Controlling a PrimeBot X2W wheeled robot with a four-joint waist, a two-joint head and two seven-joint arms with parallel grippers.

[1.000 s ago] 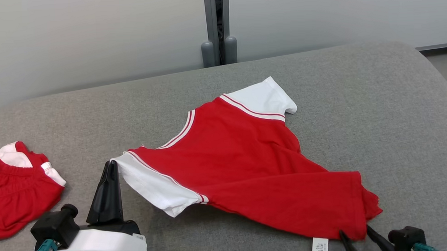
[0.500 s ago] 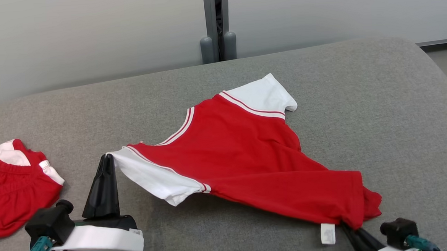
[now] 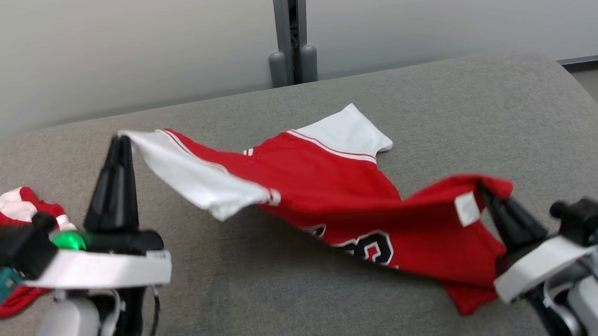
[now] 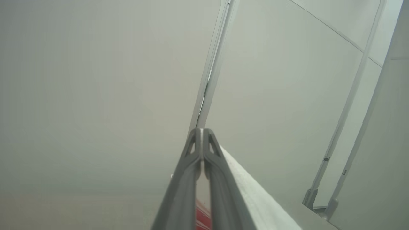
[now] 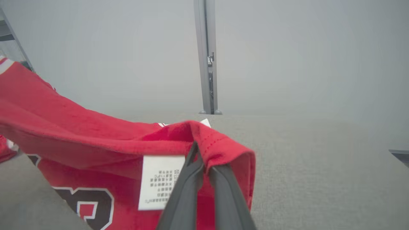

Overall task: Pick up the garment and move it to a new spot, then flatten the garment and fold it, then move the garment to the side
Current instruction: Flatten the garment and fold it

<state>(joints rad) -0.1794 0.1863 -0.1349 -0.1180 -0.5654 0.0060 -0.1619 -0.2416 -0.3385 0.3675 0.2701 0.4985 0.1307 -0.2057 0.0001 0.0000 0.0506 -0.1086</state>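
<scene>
The garment (image 3: pixel 330 187) is a red jersey with white sleeves and dark lettering, stretched above the grey cushion between both arms. My left gripper (image 3: pixel 121 141) is shut on the tip of its white sleeve, raised at the left. At the right, my right gripper (image 3: pixel 484 191) is shut on the red hem beside the white care label (image 3: pixel 467 209). In the right wrist view the fingers (image 5: pixel 191 159) pinch that hem, with the garment (image 5: pixel 80 134) hanging to the left. The left wrist view has my left gripper (image 4: pixel 201 132) closed, white sleeve cloth (image 4: pixel 252 195) trailing beside it.
A second red and white garment (image 3: pixel 9 214) lies bunched at the left edge of the grey cushion (image 3: pixel 506 116), behind my left arm. A grey wall with a dark vertical post (image 3: pixel 292 35) stands behind. The cushion drops away at the far right.
Both grippers have lifted with the garment. The right one closed on the hem and rose; the left one carried the sleeve up and back. The jersey's printed front now shows.
</scene>
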